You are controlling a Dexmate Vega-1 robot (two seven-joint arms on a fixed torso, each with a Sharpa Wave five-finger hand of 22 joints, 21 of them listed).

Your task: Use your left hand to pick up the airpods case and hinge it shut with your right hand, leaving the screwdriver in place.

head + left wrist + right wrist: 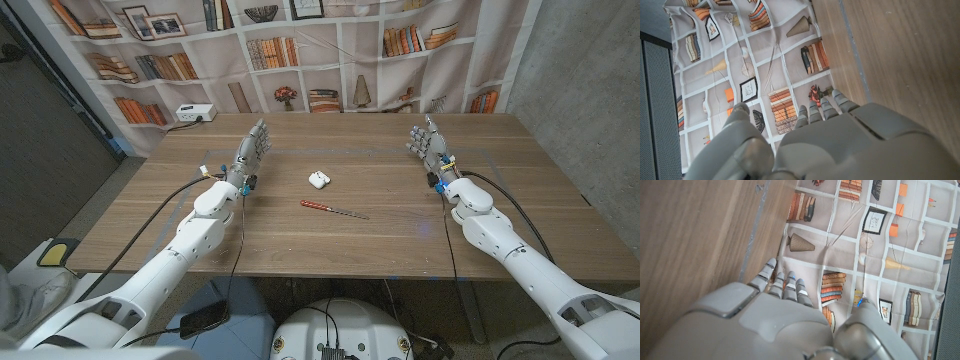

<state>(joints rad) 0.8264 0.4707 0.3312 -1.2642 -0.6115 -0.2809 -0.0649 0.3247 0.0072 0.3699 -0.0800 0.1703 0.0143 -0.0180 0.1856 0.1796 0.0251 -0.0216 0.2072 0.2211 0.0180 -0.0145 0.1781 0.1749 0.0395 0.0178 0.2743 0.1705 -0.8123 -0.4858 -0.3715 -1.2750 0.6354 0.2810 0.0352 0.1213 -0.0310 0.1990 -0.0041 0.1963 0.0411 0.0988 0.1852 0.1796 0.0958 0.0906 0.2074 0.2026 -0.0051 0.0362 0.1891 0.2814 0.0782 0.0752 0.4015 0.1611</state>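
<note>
1. The airpods case (318, 180) sits near the middle of the desk (400, 240), its lid apparently open, though it is too small to be sure. The screwdriver (333, 209) lies just in front of it, apart from it.
2. The left hand (254, 150) is held on its edge above the left of the desk, well away from the case, fingers (262, 132) extended and spread, holding nothing.
3. The right hand (427, 143) waits the same way on the right side, fingers apart and empty.
4. The step in hand looks like the left hand's reach. It should come in from the case's far or left side, not across the screwdriver.
5. Grip the case's lower body only, leaving the lid and hinge free for the right hand.
6. Lift straight up so nothing nudges the screwdriver.
</note>
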